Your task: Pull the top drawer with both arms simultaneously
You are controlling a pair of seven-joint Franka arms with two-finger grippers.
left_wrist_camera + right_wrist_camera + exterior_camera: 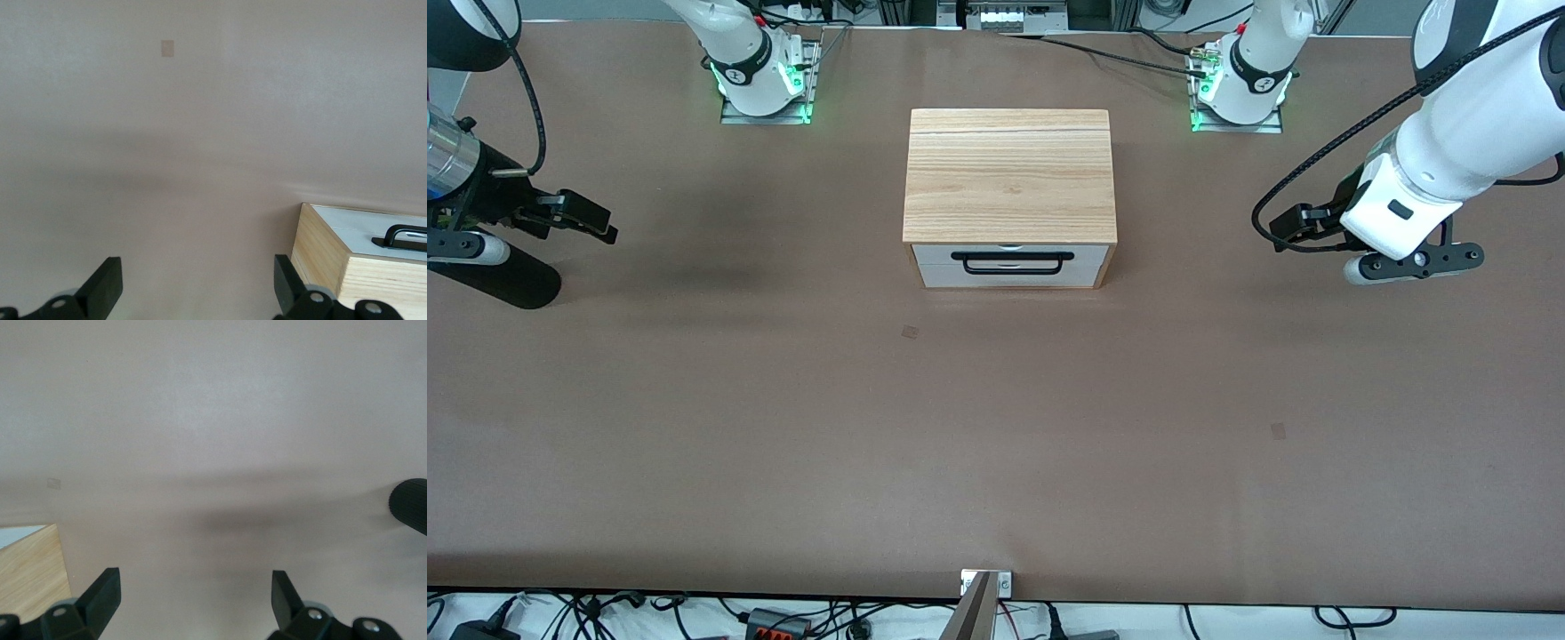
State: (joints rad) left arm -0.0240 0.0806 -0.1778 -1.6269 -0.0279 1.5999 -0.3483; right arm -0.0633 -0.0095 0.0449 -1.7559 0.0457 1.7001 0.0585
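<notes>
The light-wood cabinet stands mid-table, its front toward the front camera. The top drawer's white front is flush with the cabinet, with the long black bar handle across it. My right gripper hangs open and empty above the table toward the right arm's end, well apart from the cabinet. My left gripper hangs open and empty toward the left arm's end, also apart. The left wrist view shows open fingers, the cabinet's corner and the handle's end. The right wrist view shows open fingers and a cabinet corner.
The lower white drawer front sits under the top one. Two small tape marks lie on the brown table. The arm bases stand farther from the front camera than the cabinet. A black round part shows beside the right gripper.
</notes>
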